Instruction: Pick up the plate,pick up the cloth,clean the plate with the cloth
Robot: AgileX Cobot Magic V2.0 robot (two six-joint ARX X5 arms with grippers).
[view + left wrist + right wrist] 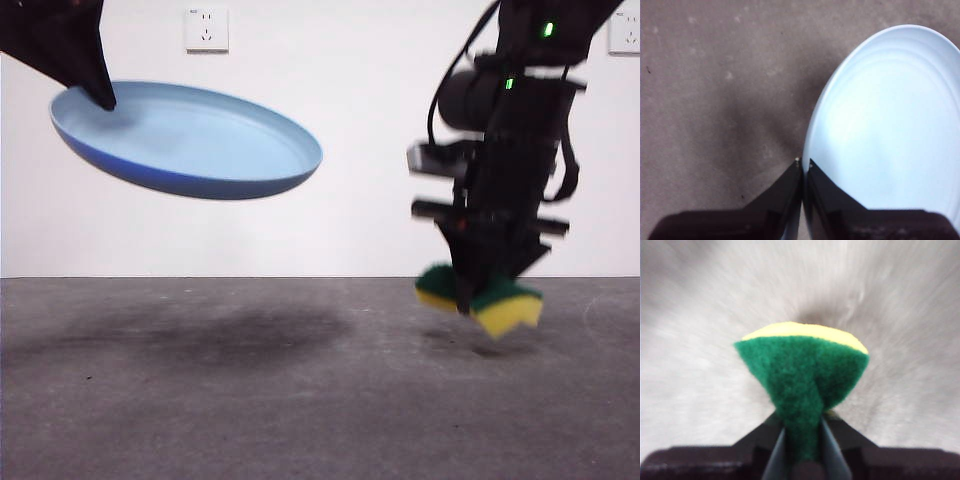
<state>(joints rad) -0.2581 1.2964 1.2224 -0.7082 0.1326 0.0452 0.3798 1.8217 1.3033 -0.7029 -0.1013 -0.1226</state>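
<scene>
Matte plastic plate (190,140), fuzzy sponge (802,375)

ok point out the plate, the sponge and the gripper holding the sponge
plate (200,140), front view, pale inner surface
sponge (508,308), front view, yellow underside
right gripper (801,437), right wrist view, between its tips pinching the green layer

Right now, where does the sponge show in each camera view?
Front view: the sponge hangs low at right, just above the table, pinched in the right hand.
Left wrist view: not in it; only the plate and the left hand.
Right wrist view: centre, green face squeezed between the jaws.
Shared landmark: the grey table.
</scene>
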